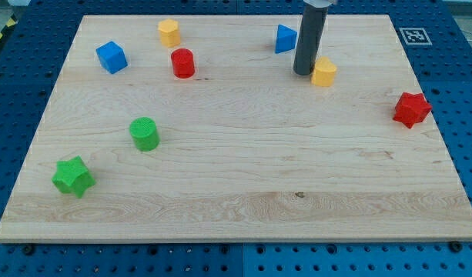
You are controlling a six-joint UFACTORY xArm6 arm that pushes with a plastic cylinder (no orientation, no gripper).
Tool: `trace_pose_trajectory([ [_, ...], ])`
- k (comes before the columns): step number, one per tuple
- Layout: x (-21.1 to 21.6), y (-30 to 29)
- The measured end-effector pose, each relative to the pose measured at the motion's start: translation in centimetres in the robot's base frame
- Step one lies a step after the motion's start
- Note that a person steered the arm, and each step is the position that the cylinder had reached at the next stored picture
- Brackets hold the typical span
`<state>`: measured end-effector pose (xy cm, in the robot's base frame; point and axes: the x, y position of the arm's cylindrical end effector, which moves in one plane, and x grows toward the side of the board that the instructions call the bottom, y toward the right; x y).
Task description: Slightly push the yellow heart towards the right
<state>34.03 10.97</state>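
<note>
The yellow heart (324,72) lies on the wooden board (236,200) at the upper right of the middle. My tip (302,73) stands on the board right against the heart's left side. The dark rod rises from there to the view's top. A blue triangle-shaped block (285,38) lies just up and left of the rod.
A yellow hexagon-like block (169,33), a red cylinder (182,63) and a blue cube (111,58) lie at the upper left. A green cylinder (144,134) and a green star (73,176) lie at the lower left. A red star (411,109) lies near the right edge.
</note>
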Motion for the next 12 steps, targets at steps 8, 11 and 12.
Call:
trace_pose_trajectory([
  [8,0.9,-0.3],
  [11,2.4,1.9],
  [12,3.3,0.9],
])
